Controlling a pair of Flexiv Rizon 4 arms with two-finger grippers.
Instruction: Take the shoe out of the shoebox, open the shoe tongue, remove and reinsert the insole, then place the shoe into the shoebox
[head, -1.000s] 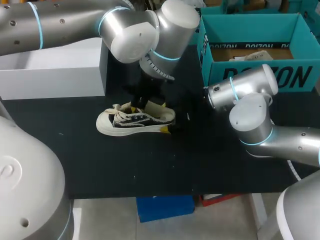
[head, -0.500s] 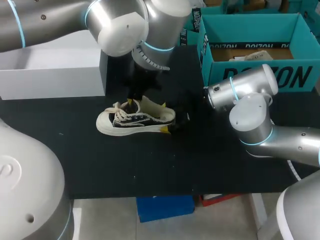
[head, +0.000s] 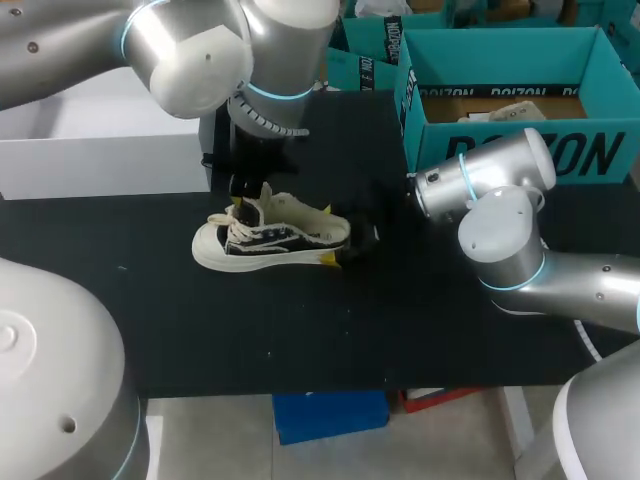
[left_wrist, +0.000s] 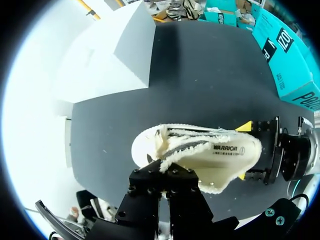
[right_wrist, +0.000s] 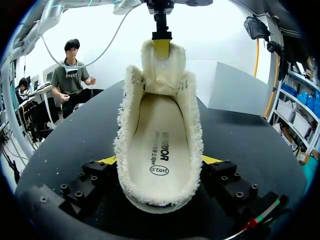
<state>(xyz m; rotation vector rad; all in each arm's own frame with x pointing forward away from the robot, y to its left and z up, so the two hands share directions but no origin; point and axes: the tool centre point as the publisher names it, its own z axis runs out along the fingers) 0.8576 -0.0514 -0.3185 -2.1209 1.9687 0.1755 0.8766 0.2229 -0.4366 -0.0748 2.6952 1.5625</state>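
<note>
- The shoe (head: 270, 243) is seen resting on its sole on the tabletop (head: 250, 330). It is out of the teal shoebox (head: 520, 150), which stands well apart at the far right.
- The right tool (right_wrist: 160, 162) is closed on the heel, with one yellow tip pressed against each side. The left tool (left_wrist: 165, 174) is pinched shut on the top of the tongue (right_wrist: 161, 75), which is held upright.
- The tongue could be lost from the left tool if it is pulled harder, because only a thin fleecy edge appears to be gripped.
- The shoe could be tipped or dragged by that pull, since it is restrained at the heel alone. The soft heel wall could also be slid through the right tool.
- The laces (head: 235, 228), bunched just beside the tongue, could be caught and tightened, so that the opening is narrowed rather than widened.
- The insole (right_wrist: 157, 145) is judged to be seated flat inside. If the tongue is released too soon, access to the insole may be blocked.
- The heel collar could be crushed inward by the right tool and the rear edge of the insole pinned, which would make its removal harder.
</note>
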